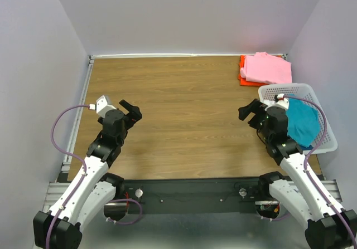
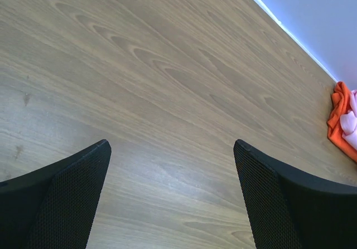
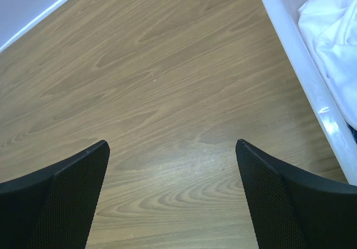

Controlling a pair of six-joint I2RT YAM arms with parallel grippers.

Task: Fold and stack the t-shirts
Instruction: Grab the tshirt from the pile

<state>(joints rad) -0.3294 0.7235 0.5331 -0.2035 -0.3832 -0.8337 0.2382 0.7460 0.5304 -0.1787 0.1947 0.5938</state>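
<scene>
both idle: left fingers (image 1: 131, 111) and right fingers (image 1: 250, 110) are spread wide, pinching nothing, hovering over bare table (image 1: 184, 87). teal t-shirt (image 1: 304, 123) lies crumpled in the basket (image 1: 330, 144) just right of the right fingers, with the white t-shirt (image 3: 333, 43) bunched against it

risks:
- teal and white touch, so a grab for teal likely drags white out too
- a deep pinch could catch the basket lattice and lift or tip the basket
- the folded stack in the far right corner sits close behind the basket, so a wide swing or trailing cloth could knock it skewed

count: 2 sets of fingers, 1 basket, 2 shirts seen in it (more may hide below), 2 folded, pink t-shirt (image 1: 268, 68) on orange-red t-shirt (image 1: 242, 76)
</scene>
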